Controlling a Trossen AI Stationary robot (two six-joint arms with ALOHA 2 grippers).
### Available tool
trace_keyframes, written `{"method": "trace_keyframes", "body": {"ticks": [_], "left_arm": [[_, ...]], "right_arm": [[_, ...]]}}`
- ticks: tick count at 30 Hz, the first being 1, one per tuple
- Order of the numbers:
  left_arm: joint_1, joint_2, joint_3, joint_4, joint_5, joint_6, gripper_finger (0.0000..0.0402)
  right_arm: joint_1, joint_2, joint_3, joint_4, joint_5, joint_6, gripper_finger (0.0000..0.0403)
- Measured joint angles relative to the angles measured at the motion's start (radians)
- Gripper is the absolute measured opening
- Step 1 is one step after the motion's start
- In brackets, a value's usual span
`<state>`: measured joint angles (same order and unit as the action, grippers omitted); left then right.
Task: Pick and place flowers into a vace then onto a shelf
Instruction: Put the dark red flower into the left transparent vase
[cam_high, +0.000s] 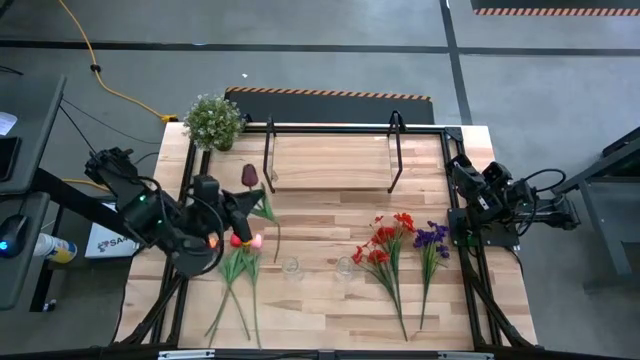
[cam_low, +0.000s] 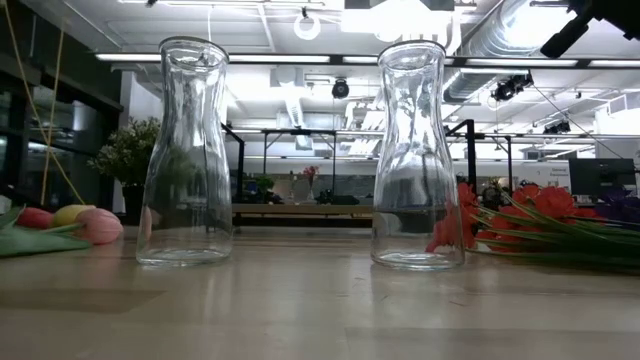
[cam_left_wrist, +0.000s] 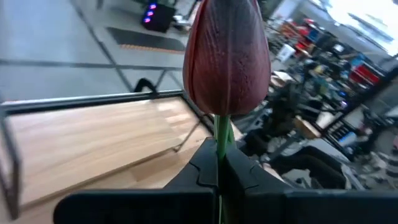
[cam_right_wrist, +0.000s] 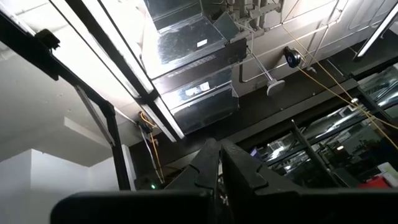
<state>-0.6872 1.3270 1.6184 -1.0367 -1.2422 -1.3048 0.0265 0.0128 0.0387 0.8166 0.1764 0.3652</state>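
Observation:
My left gripper (cam_high: 240, 203) is raised over the table's left part and is shut on a maroon tulip (cam_high: 249, 176), whose bloom (cam_left_wrist: 227, 56) fills the left wrist view. Pink, yellow and red tulips (cam_high: 240, 243) lie flat on the table below it, their heads (cam_low: 85, 222) showing in the low view. Two glass vases (cam_high: 291, 267) (cam_high: 345, 267) stand upright and empty near the middle. Red sprays (cam_high: 385, 242) and purple sprays (cam_high: 432, 238) lie at the right. The shelf (cam_high: 330, 160) stands at the far side. My right gripper (cam_right_wrist: 219, 165) is shut, parked at the right edge, pointing up. My left gripper pinches the maroon tulip's green stem (cam_left_wrist: 221, 134) between its two fingers, just below the bloom. The fingers come roughly level from the table's left. The bloom stands past the fingertips toward the shelf; the stem and leaf (cam_high: 267, 212) trail toward the near side.
A bushy potted plant (cam_high: 213, 120) stands at the far left corner beside the shelf. The shelf's black upright loops (cam_high: 396, 150) rise at its ends. Bare wood lies between the vases and the shelf (cam_high: 320, 225) and along the near edge.

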Motion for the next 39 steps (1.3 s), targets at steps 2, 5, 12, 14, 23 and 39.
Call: {"method": "trace_keyframes", "body": {"ticks": [2, 5, 12, 14, 23, 39], "left_arm": [[0.0, 0.015, 0.0, 0.078, 0.001, 0.084, 0.0031], [0.0, 0.037, 0.0, 0.138, 0.001, 0.168, 0.0031], [0.0, 0.111, 0.0, 0.147, -0.005, 0.184, 0.0031], [0.0, 0.126, 0.0, 0.155, -0.022, 0.182, 0.0031], [0.0, 0.149, -0.001, 0.183, -0.061, 0.21, 0.0031], [0.0, 0.196, -0.001, 0.187, -0.077, 0.227, 0.0031]], "right_arm": [[0.0, 0.0, 0.0, -0.001, 0.001, -0.01, 0.0012], [0.0, 0.0, 0.0, -0.005, 0.017, -0.011, 0.0012], [0.0, 0.0, 0.0, -0.011, 0.019, -0.015, 0.0012], [0.0, 0.0, 0.0, -0.011, 0.019, -0.015, 0.0012], [0.0, 0.0, 0.0, -0.011, 0.019, -0.015, 0.0012], [0.0, 0.0, 0.0, -0.01, 0.019, -0.033, 0.0012]]}}
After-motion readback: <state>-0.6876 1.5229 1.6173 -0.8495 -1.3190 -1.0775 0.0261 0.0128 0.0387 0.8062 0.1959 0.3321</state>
